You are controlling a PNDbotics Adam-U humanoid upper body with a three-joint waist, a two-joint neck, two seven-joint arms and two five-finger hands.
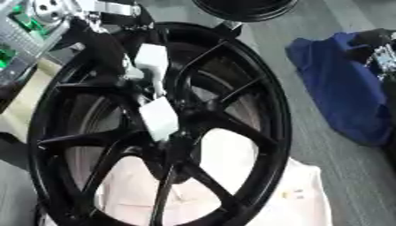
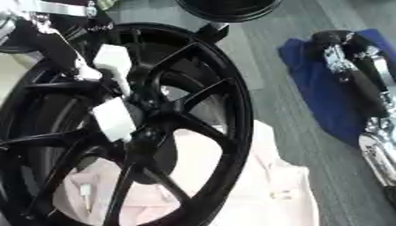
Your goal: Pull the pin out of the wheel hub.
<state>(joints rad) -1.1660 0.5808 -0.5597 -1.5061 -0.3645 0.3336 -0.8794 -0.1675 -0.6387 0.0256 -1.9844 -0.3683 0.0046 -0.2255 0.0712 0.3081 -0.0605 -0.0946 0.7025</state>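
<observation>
The black wheel (image 1: 154, 128) fills the view, lying on a pale cloth (image 1: 302, 198). The left hand (image 1: 154, 95) reaches in from the upper left to the hub; its white finger pads show, but its grip cannot be told. The pin cannot be made out. The right hand (image 2: 352, 66) hangs over a blue cloth (image 1: 340, 88), its fingers unclear.

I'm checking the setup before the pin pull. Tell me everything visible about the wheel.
The wheel is a glossy black alloy rim with thin paired spokes running to a central hub. It lies tilted on pale pink cloth, filling most of the view. The robot's left hand, with white finger pads, reaches down among the spokes at the hub.
</observation>
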